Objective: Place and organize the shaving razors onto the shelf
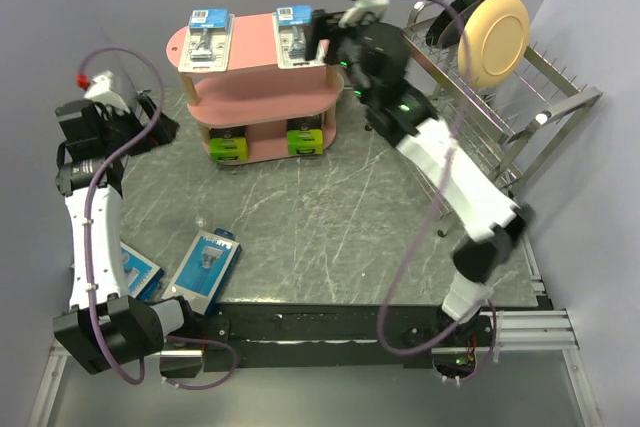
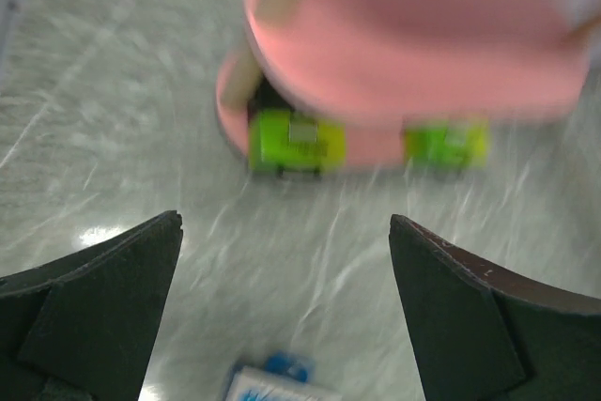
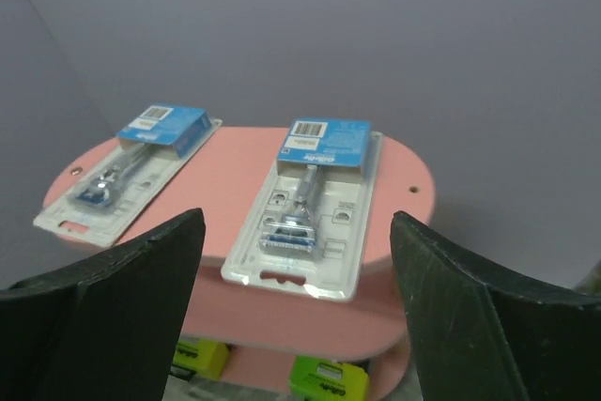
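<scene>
Right gripper (image 3: 296, 223) is wide open, holding nothing, moving just in front of a clear razor pack (image 3: 315, 185) lying flat on the shelf (image 3: 235, 171) top board, with its twin pack (image 3: 127, 171) beside it. I'd back straight out with no sideways drift, since that pack overhangs the edge. Left gripper (image 2: 286, 232) is open too, and two blue packs (image 1: 208, 262) wait on the table (image 1: 330, 217).
</scene>
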